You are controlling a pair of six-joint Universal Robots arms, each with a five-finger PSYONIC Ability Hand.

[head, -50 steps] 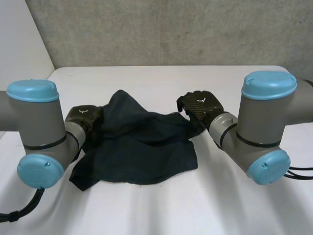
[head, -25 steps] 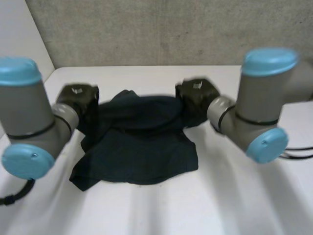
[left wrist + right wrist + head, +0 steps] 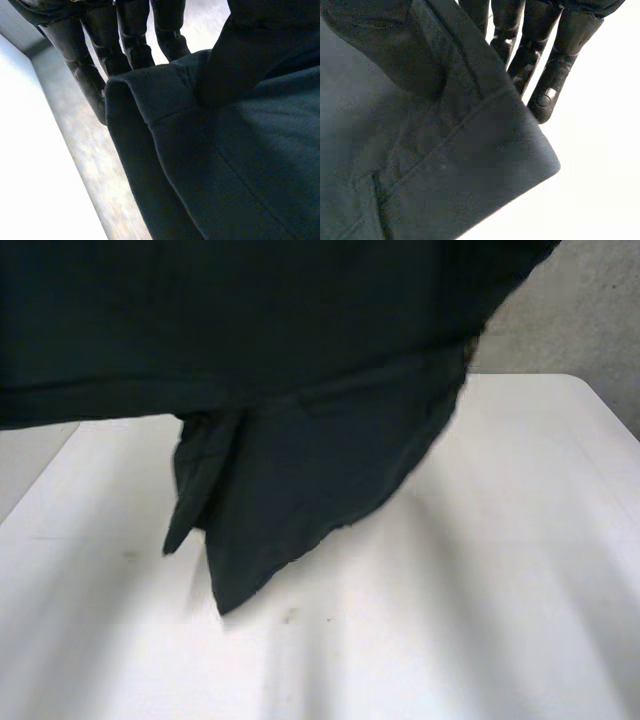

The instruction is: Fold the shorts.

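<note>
The left hand's [image 3: 132,40] fingers run nearly straight behind a stitched, turned-over corner of the dark shorts [image 3: 225,165]. A dark form that I take for the thumb presses the cloth against them from the front. I read this as a pinch, not a loose rest.

The right hand [image 3: 557,75] mirrors it. Its fingers lie straight along the back of another stitched corner, the cloth spreads away past the fingertips, and what looks like the thumb bears on the near face. Both hands, then, are grasping the garment by its upper edge, one toward each end.

Outward from the fingers, the shorts hang in the air as a wide dark sheet, stretched between the two grips. They fall below the grips toward the white table [image 3: 480,620]. One part drops lower, into a point, with a narrower flap hanging beside it. I cannot tell whether that tip touches the table. Past the cloth on the right hand's side stands a grey wall [image 3: 580,310].

I judge this to be the spreading step: the shorts are held up to open out, and no fold is laid yet. The next move calls for lowering both pinches level and well apart. That way the hanging point lands first and the cloth draws out flat instead of crumpling under itself.
</note>
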